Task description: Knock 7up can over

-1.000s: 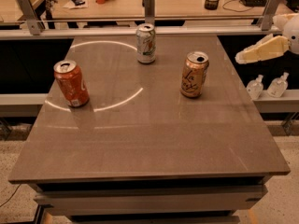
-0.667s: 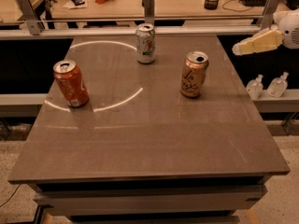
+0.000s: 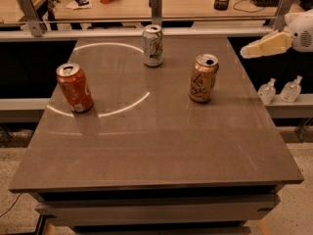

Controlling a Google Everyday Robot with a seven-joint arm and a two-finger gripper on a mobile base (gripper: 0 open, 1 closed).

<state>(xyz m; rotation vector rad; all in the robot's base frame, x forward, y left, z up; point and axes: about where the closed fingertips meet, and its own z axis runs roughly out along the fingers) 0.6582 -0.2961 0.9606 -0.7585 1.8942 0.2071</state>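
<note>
The gripper (image 3: 248,50) hangs at the upper right of the frame, beyond the right edge of the table (image 3: 161,155) and above its surface. Over the last second it has crept a little to the left, so its tan tip now points in toward the tabletop. Whether it is open or closed cannot be told from this view, but nothing is held in it.

The 7up can (image 3: 153,45) stands upright near the far edge of the table, at upper centre of the frame, and it has not shifted. The tan La Croix can (image 3: 203,78) stands upright to its right and nearer the camera. The orange-red can (image 3: 74,87) stands at the left. Neither of them has moved either.

The shift looks like the start of an approach and nothing more, since the gripper is well apart from the 7up can and the knock is not yet made. The La Croix can stands close to the line between the two, so a low sweep from the right would risk striking it first.
</note>
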